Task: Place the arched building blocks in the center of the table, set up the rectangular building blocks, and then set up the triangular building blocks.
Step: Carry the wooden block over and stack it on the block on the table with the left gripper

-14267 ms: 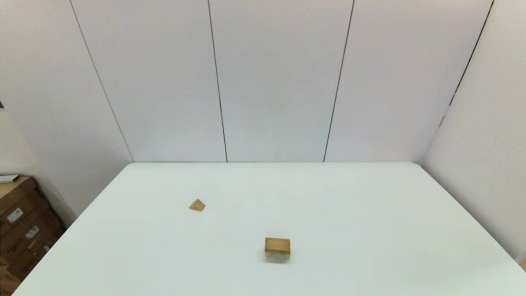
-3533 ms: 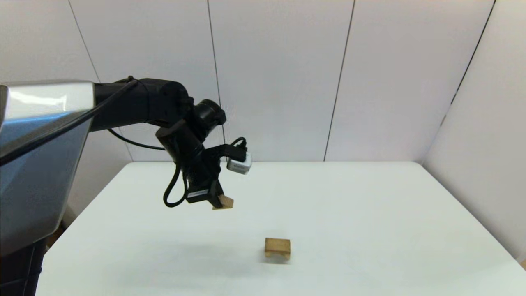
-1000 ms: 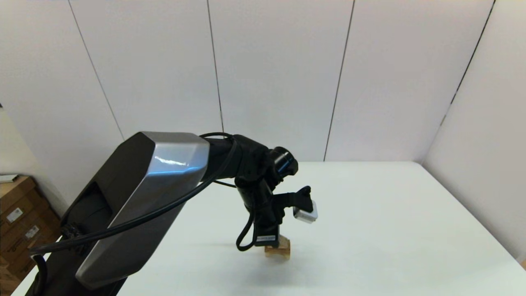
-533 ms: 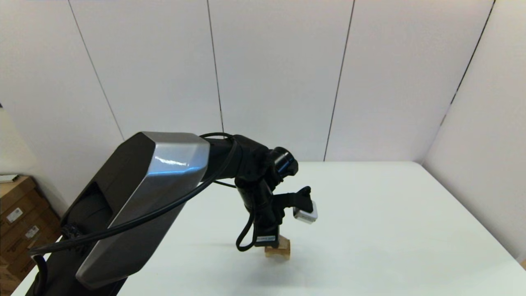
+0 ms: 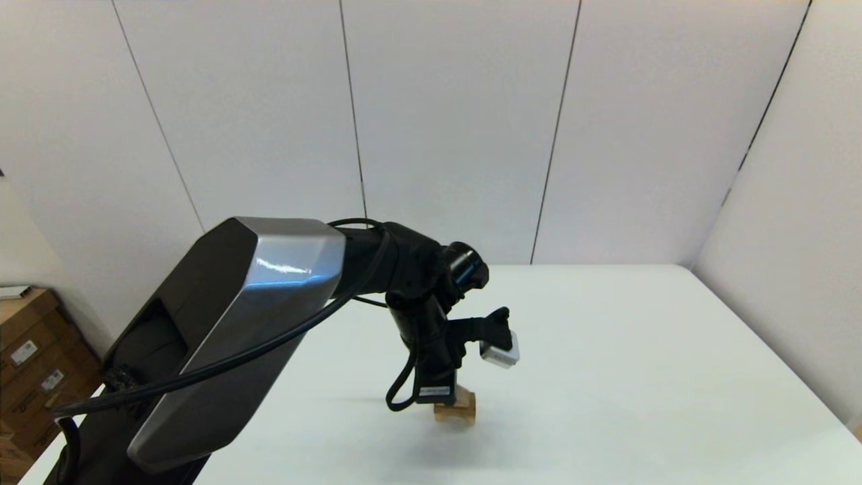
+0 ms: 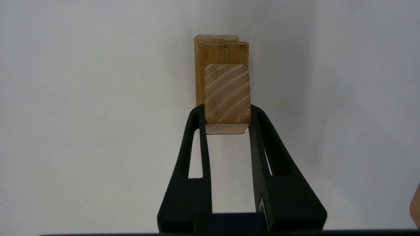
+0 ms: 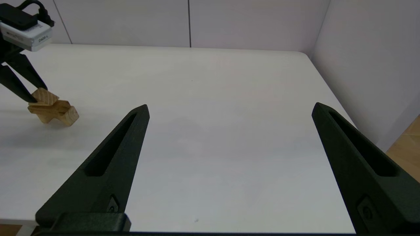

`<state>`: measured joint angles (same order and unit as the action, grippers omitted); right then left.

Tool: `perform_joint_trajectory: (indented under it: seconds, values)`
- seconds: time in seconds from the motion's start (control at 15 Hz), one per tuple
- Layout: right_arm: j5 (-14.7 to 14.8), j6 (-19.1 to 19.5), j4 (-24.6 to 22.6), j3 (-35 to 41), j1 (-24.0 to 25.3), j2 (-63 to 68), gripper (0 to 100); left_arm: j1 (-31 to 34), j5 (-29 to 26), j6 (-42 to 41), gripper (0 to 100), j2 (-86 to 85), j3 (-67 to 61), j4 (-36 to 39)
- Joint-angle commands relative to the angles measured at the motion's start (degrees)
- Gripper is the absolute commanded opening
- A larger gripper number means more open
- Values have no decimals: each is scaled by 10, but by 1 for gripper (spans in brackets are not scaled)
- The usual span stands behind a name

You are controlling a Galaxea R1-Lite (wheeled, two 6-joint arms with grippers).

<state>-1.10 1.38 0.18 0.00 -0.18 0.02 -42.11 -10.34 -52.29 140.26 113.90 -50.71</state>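
My left gripper (image 6: 227,113) is shut on the triangular block (image 6: 227,93), a small light-wood prism. It holds the prism against the top of a stack near the middle of the white table (image 5: 640,350). Under the prism lies the darker rectangular slab (image 6: 223,52), which rests on the arched block (image 6: 198,65). The head view shows the left gripper (image 5: 444,397) covering the prism, with the slab (image 5: 467,401) and the arched block (image 5: 465,416) below it. The right wrist view shows the prism (image 7: 44,96) on the slab (image 7: 49,106). My right gripper (image 7: 229,111) hangs open and empty over the table's near right part.
Grey wall panels close off the back and right sides of the table. Cardboard boxes (image 5: 27,364) stand on the floor past the left edge. The left arm's silver link (image 5: 236,323) reaches across the left half of the head view.
3.5 s ago my left gripper held the triangular block in the air at back left. It has since come down onto the stack. Over the last second almost nothing moved.
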Motion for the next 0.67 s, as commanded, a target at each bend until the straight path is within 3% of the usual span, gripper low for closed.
perform_joint_trajectory:
  seconds: [0.07, 0.67]
  values:
    - [0, 0, 0, 1, 0, 0, 100, 0, 0, -4, 0, 4, 0, -3]
    - [0, 0, 0, 0, 0, 0, 100, 0, -1, -4, 0, 3, 1, -1]
